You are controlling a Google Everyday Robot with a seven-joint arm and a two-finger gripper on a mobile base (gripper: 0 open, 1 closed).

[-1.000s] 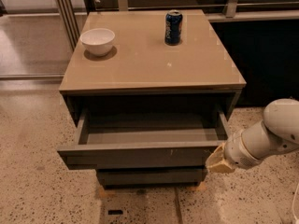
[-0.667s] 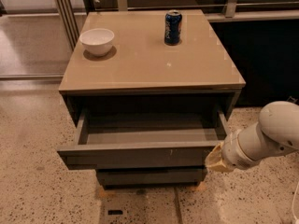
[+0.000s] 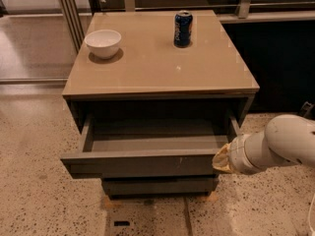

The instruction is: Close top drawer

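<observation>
The top drawer [image 3: 142,163] of the beige-topped cabinet [image 3: 162,68] stands pulled out, its shallow grey box showing empty. Its flat dark grey front has small whitish scratches right of centre. My white arm comes in from the right. My gripper [image 3: 220,159] is at the right end of the drawer front, touching or nearly touching it. A narrower grey drawer front [image 3: 160,185] sits below.
A white bowl [image 3: 103,43] stands on the cabinet top at the back left and a blue soda can [image 3: 183,28] at the back centre. Speckled floor surrounds the cabinet. A metal frame stands at the far left and a dark panel at the right.
My arm has shifted slightly and stays at the drawer's right front corner. The drawer is about as far out as before.
</observation>
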